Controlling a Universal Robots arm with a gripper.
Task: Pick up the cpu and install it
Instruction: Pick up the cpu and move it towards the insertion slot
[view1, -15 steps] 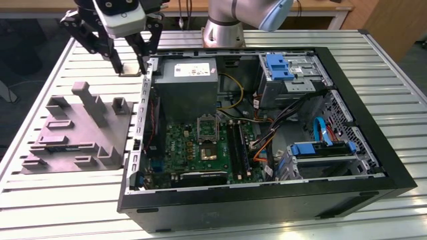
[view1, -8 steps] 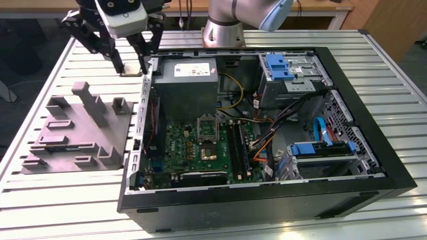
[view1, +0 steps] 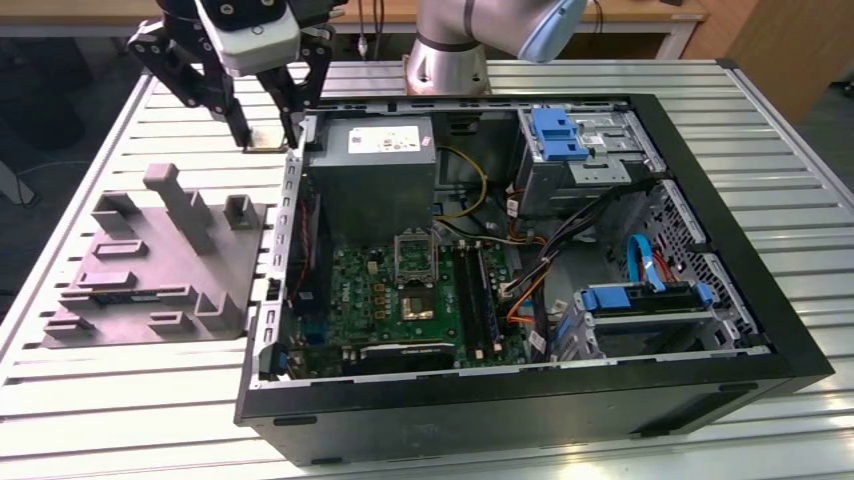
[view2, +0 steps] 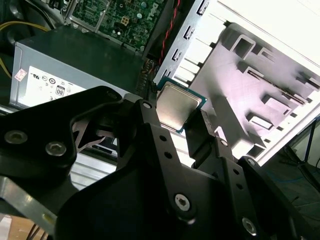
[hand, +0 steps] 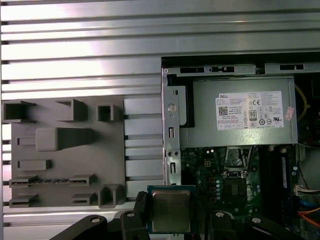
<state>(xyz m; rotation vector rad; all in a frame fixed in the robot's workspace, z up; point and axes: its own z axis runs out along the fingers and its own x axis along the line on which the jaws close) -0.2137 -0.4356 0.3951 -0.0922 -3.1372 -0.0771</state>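
Gripper, upper left of the exterior view, points downward, black jaws clamped on the cpu. Cpu: flat square, matte silvery lid, thin greenish rim.

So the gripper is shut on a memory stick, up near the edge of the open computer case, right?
No. The gripper is shut on the cpu, the small square silvery chip, not a memory stick; both wrist views show it. It is near the edge of the open computer case.
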